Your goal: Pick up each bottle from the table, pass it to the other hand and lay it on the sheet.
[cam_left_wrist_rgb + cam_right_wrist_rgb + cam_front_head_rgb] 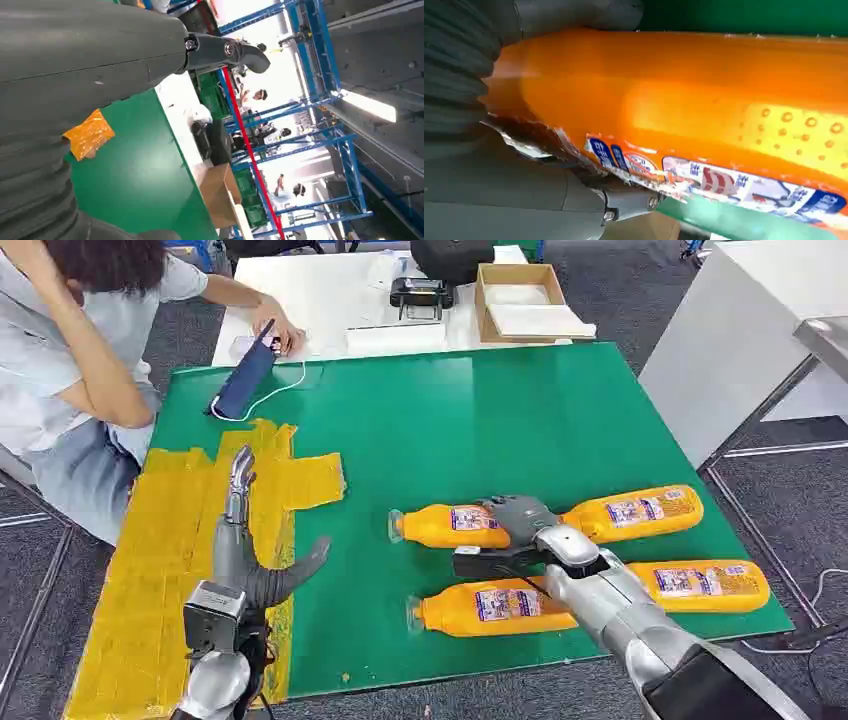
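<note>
Bright even overhead light; glare on green table (520, 410); right wrist view blurred close-up.

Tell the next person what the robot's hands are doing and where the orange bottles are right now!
Right hand: wrapped around the far-left bottle, which seems to lie on the green table.
Left hand: holds nothing, fingers apart, over the yellow sheet.
Other bottles on the table: far-right bottle, near-left bottle, near-right bottle.
Done: no bottle lies on the sheet.
Left: lift the gripped bottle, pass it to the left hand, lay it on the sheet, then do the same with the other three.
</note>
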